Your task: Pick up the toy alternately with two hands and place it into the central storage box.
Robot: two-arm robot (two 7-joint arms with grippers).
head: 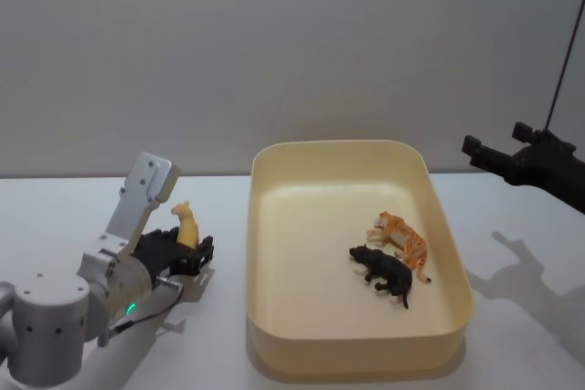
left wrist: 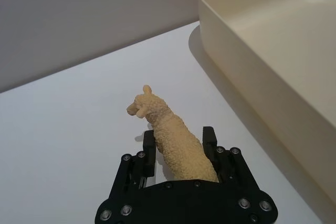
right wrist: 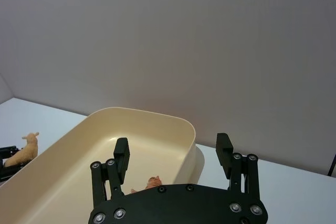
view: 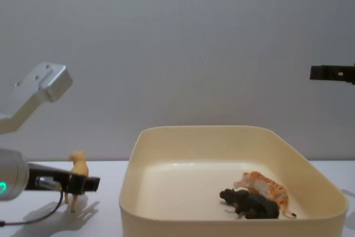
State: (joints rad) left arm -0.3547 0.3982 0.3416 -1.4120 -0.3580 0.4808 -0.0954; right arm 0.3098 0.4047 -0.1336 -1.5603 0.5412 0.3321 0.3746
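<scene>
Cream-yellow and broad, the central storage box (head: 274, 317) sits mid-table with an orange tiger toy (head: 402, 239) and a black panther toy (head: 384, 273) lying side by side on its floor, toward its right side. Left of the box, the left gripper (left wrist: 179, 148) clamps its fingers (left wrist: 149, 148) on the body of a pale yellow llama toy (left wrist: 170, 140), low over the white table (head: 55, 216). Raised well to the right of the box, the right gripper (right wrist: 173, 153) hangs with jaws spread wide, holding nothing.
</scene>
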